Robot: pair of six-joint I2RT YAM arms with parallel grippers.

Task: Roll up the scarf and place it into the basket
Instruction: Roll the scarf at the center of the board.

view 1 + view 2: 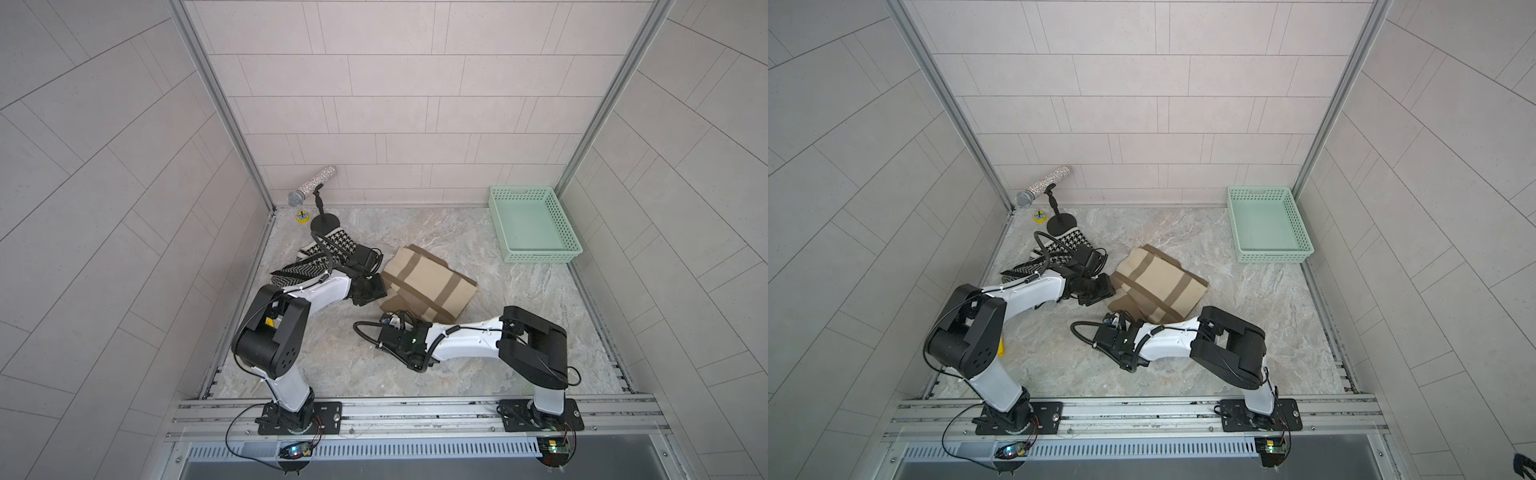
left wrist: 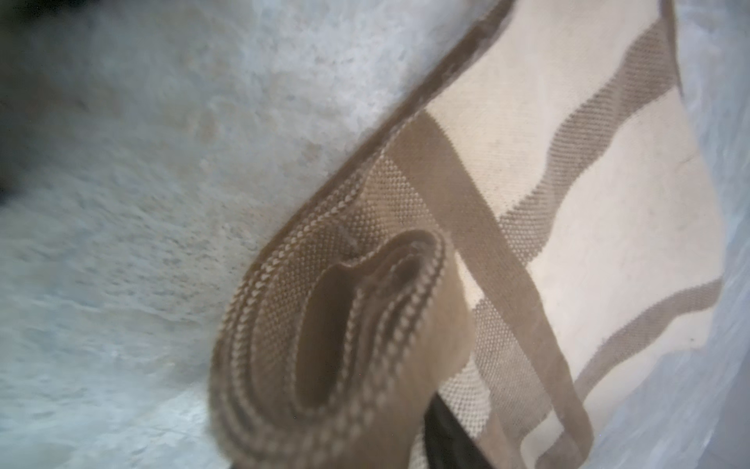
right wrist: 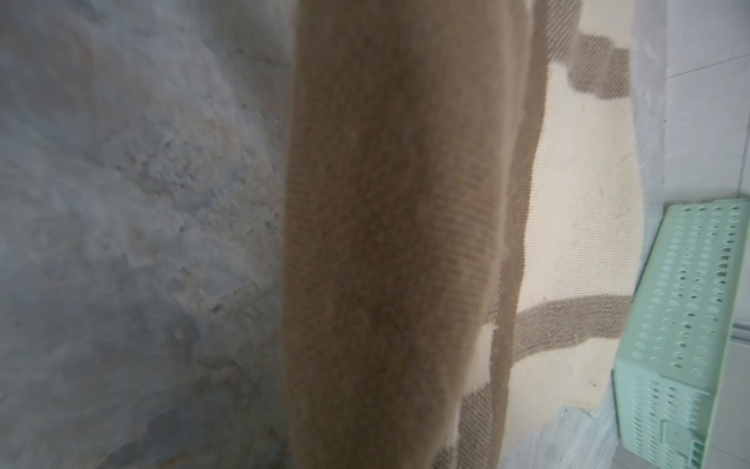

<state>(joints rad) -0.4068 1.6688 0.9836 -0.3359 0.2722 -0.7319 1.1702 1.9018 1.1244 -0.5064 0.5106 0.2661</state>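
Two white-and-black robot arms point(image 1: 465, 340), bolted to the aluminium rail point(image 1: 415, 409) at the front edge, reach inward to one cloth. Beige woven scarf with brown stripes point(image 1: 432, 282): lies mid-bench, its near edge wound into a thick roll point(image 3: 385, 243), the rest flat; judged partly rolled, so each arm meets the roll from its own side to turn it evenly. Shallow mint-green perforated plastic basket point(image 1: 540, 254): empty, in the far right corner, well apart from the scarf, awaiting the finished roll. Black-and-white houndstooth cloth point(image 1: 332, 245): bunched beneath the left arm point(image 1: 324, 291), not part of the step. Left fingers point(image 1: 372, 291): beside the roll's spiral end; spread or pinching cannot be told. Right fingers point(image 1: 401, 319): pressed together at the roll's near side; whether cloth lies between them is hidden. Glittering silver microphone on a black stand point(image 1: 309, 187) and a small yellow object point(image 1: 302, 216): far left corner. Bench point(image 1: 519, 332): grey marble-patterned, likely giving the cloth some drag. Pale tiled panels point(image 1: 395, 104) enclose three sides.
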